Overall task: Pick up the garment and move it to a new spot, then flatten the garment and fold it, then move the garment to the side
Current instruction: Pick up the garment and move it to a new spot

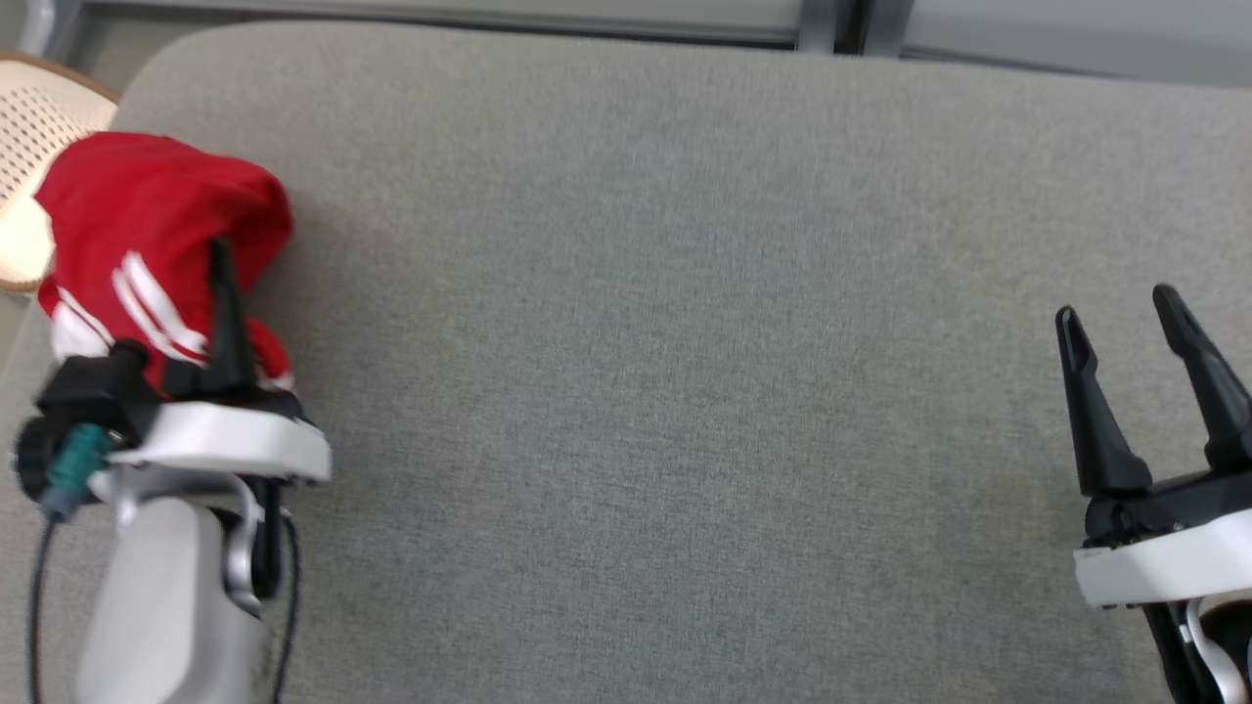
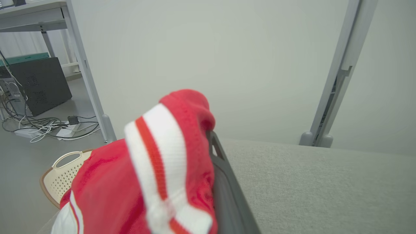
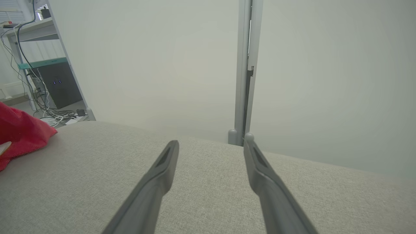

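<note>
The left gripper [image 1: 210,293] had closed on the red garment [image 1: 147,215], which was bunched over and around its fingers. One dark finger [image 1: 223,303] showed along the cloth's right side, and the other was buried under it. In the left wrist view that finger [image 2: 227,188] ran up beside a white-and-red striped band of the garment [image 2: 107,188], with the cloth pressed against its inner face. Whether the hanging folds touched the grey cushion [image 1: 685,342] under the gripper could not be told.

Well apart to that gripper's right, the right gripper [image 1: 1116,305] stood open and held nothing, its two fingers spread with bare cushion between them. In the right wrist view the right gripper [image 3: 211,140] pointed out over the cushion [image 3: 81,182], and the garment [image 3: 22,133] showed far off to its left.

Beyond the left gripper's fingertips and a little to the left, past the cushion's [image 2: 325,188] rounded corner, a cream basket [image 1: 29,127] with small holes sat lower down. The left wrist view showed the handle of the basket [image 2: 61,175].

Farther ahead of both grippers, a pale wall [image 3: 162,65] rose behind the cushion, split by a grey post [image 3: 243,65]. Far to the left stood a desk leg [image 2: 84,71], a dark computer case [image 2: 39,84] and tangled cables [image 2: 42,125].
</note>
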You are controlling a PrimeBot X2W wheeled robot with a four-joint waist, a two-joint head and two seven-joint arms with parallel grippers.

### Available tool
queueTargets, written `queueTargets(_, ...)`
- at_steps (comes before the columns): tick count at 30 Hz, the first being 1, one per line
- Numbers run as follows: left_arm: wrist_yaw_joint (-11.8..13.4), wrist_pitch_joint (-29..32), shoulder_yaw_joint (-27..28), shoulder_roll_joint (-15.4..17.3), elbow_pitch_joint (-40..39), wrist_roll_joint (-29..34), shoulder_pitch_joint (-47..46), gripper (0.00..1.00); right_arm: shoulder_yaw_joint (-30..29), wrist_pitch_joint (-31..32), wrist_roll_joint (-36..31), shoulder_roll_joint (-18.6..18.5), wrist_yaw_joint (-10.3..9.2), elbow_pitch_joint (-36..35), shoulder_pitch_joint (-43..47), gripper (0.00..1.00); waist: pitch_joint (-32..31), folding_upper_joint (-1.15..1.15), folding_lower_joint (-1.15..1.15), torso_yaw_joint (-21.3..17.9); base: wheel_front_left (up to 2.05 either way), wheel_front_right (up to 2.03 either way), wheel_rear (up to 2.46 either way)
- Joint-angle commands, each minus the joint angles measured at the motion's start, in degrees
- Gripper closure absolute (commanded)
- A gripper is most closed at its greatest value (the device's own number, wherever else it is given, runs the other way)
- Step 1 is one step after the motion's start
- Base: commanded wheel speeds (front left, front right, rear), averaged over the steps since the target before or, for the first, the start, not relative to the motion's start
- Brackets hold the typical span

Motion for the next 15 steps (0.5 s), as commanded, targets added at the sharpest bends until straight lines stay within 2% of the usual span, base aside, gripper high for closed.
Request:
queueTargets(1, -0.49, -0.1, -1.28, -0.67, -1.89, 1.1, 2.09, 1.0, -0.38, -0.56, -0.14, 0.32, 0.0, 0.51, 1.19, 0.0, -3.96, 0.0, 0.0, 0.33, 0.0, 0.0, 0.0)
queueTargets(8, -1.05, 1.34, -7.38, -2.63, -8.56, 3.35, 10.23, 1.0, 0.29, -1.19, 0.21, 3.81, 0.0, 2.19, 4.96, 0.0, -9.82, 0.0, 0.0, -0.84, 0.0, 0.0, 0.0)
queueTargets(12, -1.46, 3.98, -10.82, -3.24, -13.39, 3.63, 14.11, 1.0, 0.86, -1.34, 0.25, 4.89, 0.0, 2.29, 6.15, 0.0, -10.92, 0.0, 0.0, -3.56, 0.0, 0.0, 0.0)
queueTargets(15, -1.72, 5.81, -13.06, -3.48, -16.3, 3.31, 15.92, 1.0, 1.57, -1.29, 0.37, 5.35, 0.0, 2.05, 5.96, 0.0, -10.48, 0.0, 0.0, -7.02, 0.0, 0.0, 0.0)
